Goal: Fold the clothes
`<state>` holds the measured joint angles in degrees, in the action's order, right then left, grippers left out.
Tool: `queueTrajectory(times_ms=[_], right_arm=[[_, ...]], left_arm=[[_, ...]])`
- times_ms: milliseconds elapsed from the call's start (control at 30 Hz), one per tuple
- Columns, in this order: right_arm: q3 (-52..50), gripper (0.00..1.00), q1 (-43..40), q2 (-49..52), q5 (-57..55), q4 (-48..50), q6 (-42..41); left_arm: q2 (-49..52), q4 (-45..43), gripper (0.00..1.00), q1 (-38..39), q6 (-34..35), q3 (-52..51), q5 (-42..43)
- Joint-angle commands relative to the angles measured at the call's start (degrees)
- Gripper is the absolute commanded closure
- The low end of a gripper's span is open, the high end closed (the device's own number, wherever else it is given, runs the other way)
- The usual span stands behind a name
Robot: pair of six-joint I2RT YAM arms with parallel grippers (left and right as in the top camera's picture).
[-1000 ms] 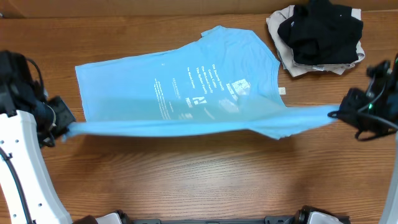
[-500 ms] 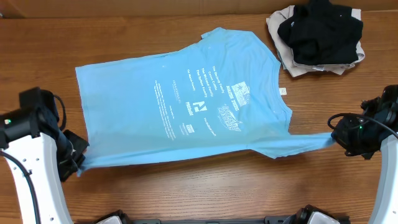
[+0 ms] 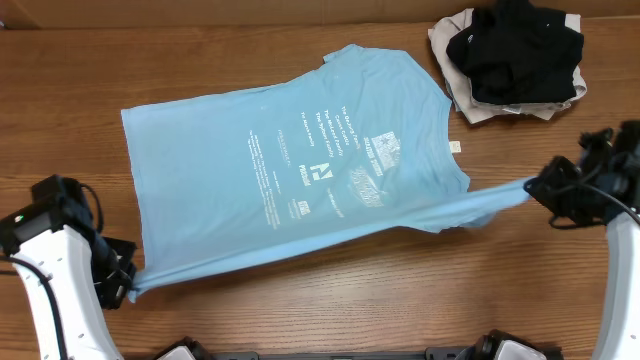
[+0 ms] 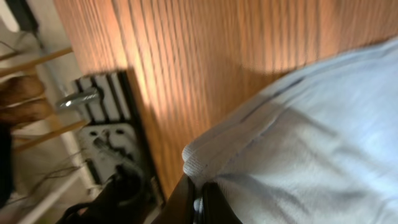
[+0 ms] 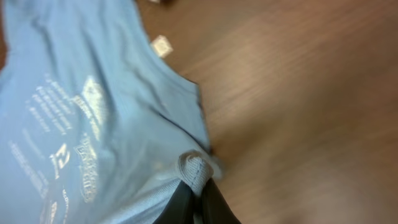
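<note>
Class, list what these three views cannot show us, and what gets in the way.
1. T-shirt lettering: too small overhead, blurred in the right wrist view.
2. Beige garment: overhead, mostly covered by the black garment.
3. Left end effector and right end effector: wrist views, cut off by the bottom edge, tips partly under cloth.

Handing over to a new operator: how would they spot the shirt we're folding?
On the wooden table, look left of the black garment heaped on a beige garment in the far right corner. The T-shirt lies spread there, its near edge held by the left gripper and the right gripper. It alone is sky blue with white print.
</note>
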<state>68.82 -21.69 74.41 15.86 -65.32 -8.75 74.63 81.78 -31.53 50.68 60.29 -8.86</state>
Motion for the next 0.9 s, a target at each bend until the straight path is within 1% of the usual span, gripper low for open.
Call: queueTrajectory(times_ms=[0,100,200,400,500,567,633,800,867], right_arm=[[0.2,0.96,4.35,2.43,0.66,3.8,0.07],[0.22,0.96,8.46,4.92,0.74,7.39,-0.31],[0.26,0.96,10.75,7.63,0.5,10.73,-1.05],[0.31,0.96,11.08,11.04,0.28,15.1,-1.75],[1.27,0.96,11.06,10.99,0.28,15.15,-1.73],[4.04,0.96,10.99,10.91,0.26,12.83,-1.38],[7.65,0.96,10.67,10.64,0.26,9.07,-0.28],[17.86,0.96,8.81,8.92,-4.52,-6.49,1.51],[19.43,0.96,7.54,7.26,-6.49,-11.32,1.53]], left_arm=[[-0.66,-3.23,0.96,-1.55,0.79,-0.22,-3.34],[-0.66,-6.45,0.96,-0.61,0.31,-0.22,-3.17],[-0.61,-9.01,0.96,1.29,0.24,-0.22,-3.34],[0.72,-14.51,0.96,5.7,-1.11,-0.22,-3.56],[1.57,-16.9,0.96,7.69,-3.32,-0.2,-3.54],[1.6,-17.42,0.96,8.48,-7.72,0.11,-3.04],[1.57,-15.8,0.96,8.7,-11.54,1.4,-1.55],[0.22,-5.35,0.96,8.68,-12.13,4.92,-0.87],[-1.14,-2.43,0.96,8.68,-12.11,4.94,-0.04]])
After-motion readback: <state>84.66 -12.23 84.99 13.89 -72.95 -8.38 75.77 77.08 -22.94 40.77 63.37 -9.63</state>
